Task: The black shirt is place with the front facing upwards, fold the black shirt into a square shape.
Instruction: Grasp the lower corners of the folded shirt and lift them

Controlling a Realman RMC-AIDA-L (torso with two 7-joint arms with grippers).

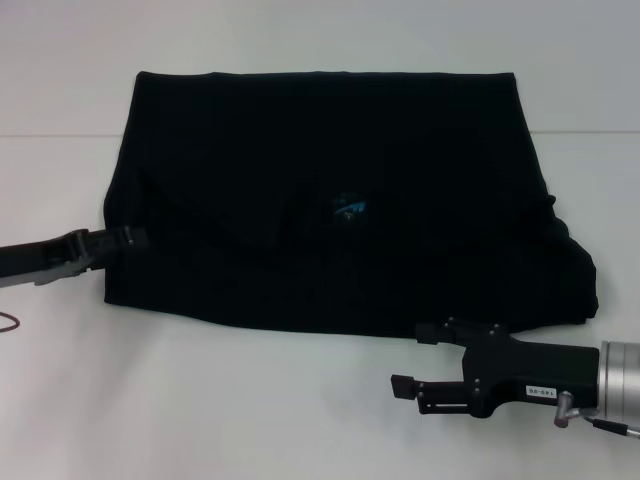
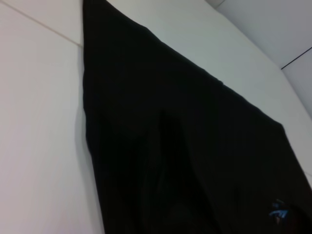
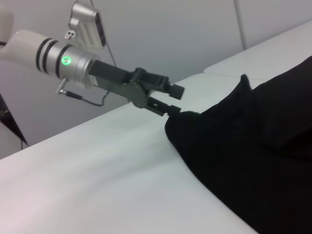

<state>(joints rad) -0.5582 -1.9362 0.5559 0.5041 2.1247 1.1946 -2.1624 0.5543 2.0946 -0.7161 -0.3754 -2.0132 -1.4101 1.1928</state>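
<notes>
The black shirt (image 1: 320,150) lies on the white table (image 1: 250,400), its upper part folded over so a small blue neck label (image 1: 350,207) shows near the middle. Small lettering is visible on my right gripper. My left gripper (image 1: 138,238) sits low at the shirt's left edge; in the right wrist view this left gripper (image 3: 173,100) has its jaws apart, the lower finger above the cloth. My right gripper (image 1: 416,359) stands open just in front of the shirt's near edge at the right, with nothing between its fingers. The left wrist view shows the shirt (image 2: 170,122) and its label (image 2: 279,213).
The white table (image 3: 97,185) runs wide around the shirt (image 3: 253,146), with a seam line (image 1: 60,134) behind it. A thin cable (image 1: 8,321) lies at the far left edge. A wall stands beyond the table.
</notes>
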